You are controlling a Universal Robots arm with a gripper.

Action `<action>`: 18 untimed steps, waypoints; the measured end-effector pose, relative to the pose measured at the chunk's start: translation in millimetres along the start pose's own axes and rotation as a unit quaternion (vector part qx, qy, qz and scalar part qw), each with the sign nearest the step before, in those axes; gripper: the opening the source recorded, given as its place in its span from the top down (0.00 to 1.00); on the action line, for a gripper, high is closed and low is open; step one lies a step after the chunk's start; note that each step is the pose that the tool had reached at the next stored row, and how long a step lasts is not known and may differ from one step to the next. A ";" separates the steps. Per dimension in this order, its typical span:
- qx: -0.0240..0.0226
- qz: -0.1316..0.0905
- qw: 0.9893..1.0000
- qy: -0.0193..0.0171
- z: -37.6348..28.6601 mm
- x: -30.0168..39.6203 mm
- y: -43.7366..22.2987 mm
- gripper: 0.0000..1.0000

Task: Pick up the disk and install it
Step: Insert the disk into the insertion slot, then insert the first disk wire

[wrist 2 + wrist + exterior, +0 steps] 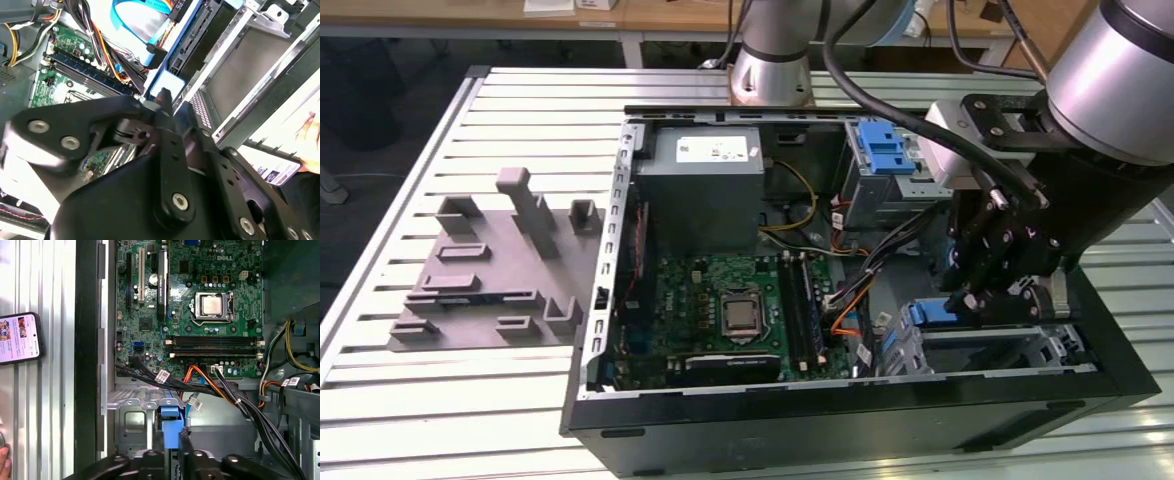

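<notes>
Presently one robot arm is seen reaching down into one open computer case (607, 300), which lies on a slatted tabletop (400, 400). The claw (983, 303) is lowered at the drive cage (1047, 345) in the near corner of the case, on the exterior view's right. The disk (937, 313) is found there, seated partly in that cage, with the blue end of its carrier facing the motherboard (720, 300). In the first wrist view the claw (171, 437) is drawn narrow, and its two fingers (157, 450) are pressed on either side of the blue carrier end of the disk (171, 415).

One grey power supply box (700, 175) with a white sticker is mounted at the far side of the case. One second blue plastic piece (887, 145) is seen on the far drive bay, on the exterior view's right. A bundle of black, orange and red cables (210, 385) is laid between the motherboard and the cage.

Outside the case, on the exterior view's left, one grey moulded fixture (494, 270) rests on the tabletop. One phone (17, 337) with a lit screen is seen on the tabletop beside the case wall, and part of one person's hand (3, 460) is caught at the edge near it.
</notes>
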State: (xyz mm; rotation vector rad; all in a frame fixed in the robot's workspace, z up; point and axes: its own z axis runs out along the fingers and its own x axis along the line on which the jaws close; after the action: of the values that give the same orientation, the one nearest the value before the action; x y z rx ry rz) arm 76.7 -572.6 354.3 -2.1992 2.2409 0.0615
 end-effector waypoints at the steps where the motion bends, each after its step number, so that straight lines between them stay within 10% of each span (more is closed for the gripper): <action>1: 0.000 0.000 1.000 0.000 0.0 0.0 0.0 0.76; 5: 0.000 0.000 1.000 0.000 0.0 0.0 0.0 0.89; 18: 0.000 0.000 1.000 0.002 0.0 -0.1 -1.1 0.89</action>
State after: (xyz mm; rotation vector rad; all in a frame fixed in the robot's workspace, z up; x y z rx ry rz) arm 77.8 -572.5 354.3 -2.2014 2.2432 0.0567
